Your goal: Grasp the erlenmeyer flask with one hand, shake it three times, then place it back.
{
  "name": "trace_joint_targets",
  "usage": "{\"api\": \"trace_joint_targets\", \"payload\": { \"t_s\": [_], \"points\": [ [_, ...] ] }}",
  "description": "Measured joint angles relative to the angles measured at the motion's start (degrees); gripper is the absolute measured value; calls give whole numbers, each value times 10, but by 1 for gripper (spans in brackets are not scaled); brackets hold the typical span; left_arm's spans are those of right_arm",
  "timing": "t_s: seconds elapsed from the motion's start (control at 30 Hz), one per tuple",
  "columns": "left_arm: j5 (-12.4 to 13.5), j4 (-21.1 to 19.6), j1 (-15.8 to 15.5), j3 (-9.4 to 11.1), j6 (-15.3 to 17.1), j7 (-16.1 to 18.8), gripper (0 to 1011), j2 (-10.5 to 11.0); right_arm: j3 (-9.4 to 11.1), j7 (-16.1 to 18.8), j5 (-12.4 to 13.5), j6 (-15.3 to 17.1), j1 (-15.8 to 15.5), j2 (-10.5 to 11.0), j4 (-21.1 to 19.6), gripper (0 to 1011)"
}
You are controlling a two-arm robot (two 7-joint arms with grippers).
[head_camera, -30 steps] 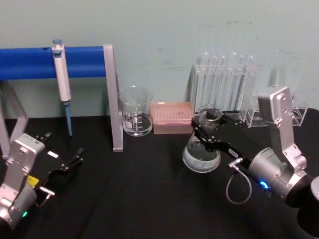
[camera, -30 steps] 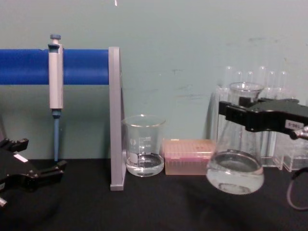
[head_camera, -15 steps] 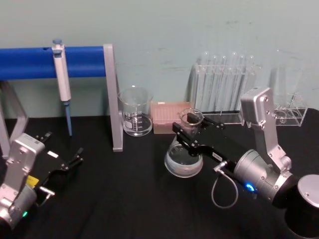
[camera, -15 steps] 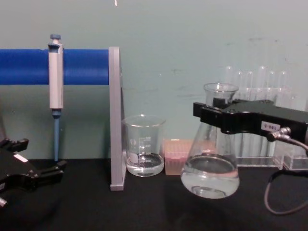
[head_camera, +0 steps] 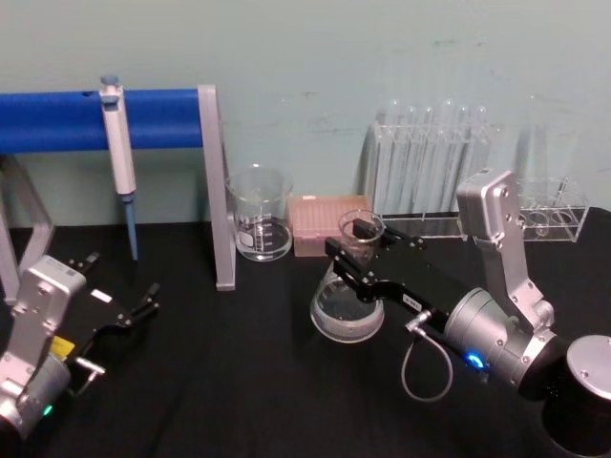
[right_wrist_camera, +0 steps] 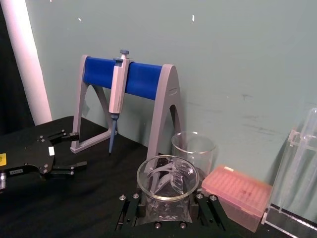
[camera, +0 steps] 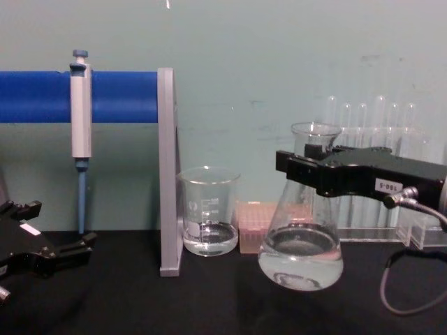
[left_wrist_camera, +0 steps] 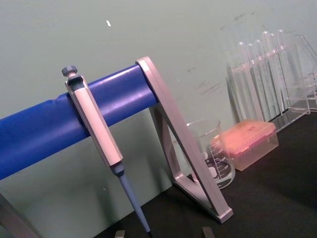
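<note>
Shaking step, I judge: the right gripper (camera: 302,166) has its jaws clenched on the neck of the erlenmeyer flask (camera: 300,258), right of the beaker (camera: 208,209) and apparently clear of the desk (camera: 209,303). The next move calls for a firm hold, then a gentle set-down. The left gripper (head_camera: 124,279) sits parked well left of the beaker, jaws spread.

Free room from where I'm driving is the near black tabletop (head_camera: 248,391). There's a bare stretch between the left gripper (head_camera: 122,277), parked jaws apart at near left, and the right gripper (head_camera: 358,250), clamped on the erlenmeyer flask (head_camera: 346,313) mid-scene. The far side is crowded: pipette stand (head_camera: 214,191) on the left, beaker (head_camera: 260,224) and pink tip box (head_camera: 329,222) just behind the flask, test tube rack (head_camera: 430,172) far right.
</note>
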Motion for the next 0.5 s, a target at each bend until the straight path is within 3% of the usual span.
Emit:
{"api": "trace_joint_targets", "payload": {
  "t_s": [0.5],
  "points": [
    [0, 0, 0, 0, 0, 0, 1001, 0, -9, 9, 7, -22, 0, 3, 23, 450]
  ]
}}
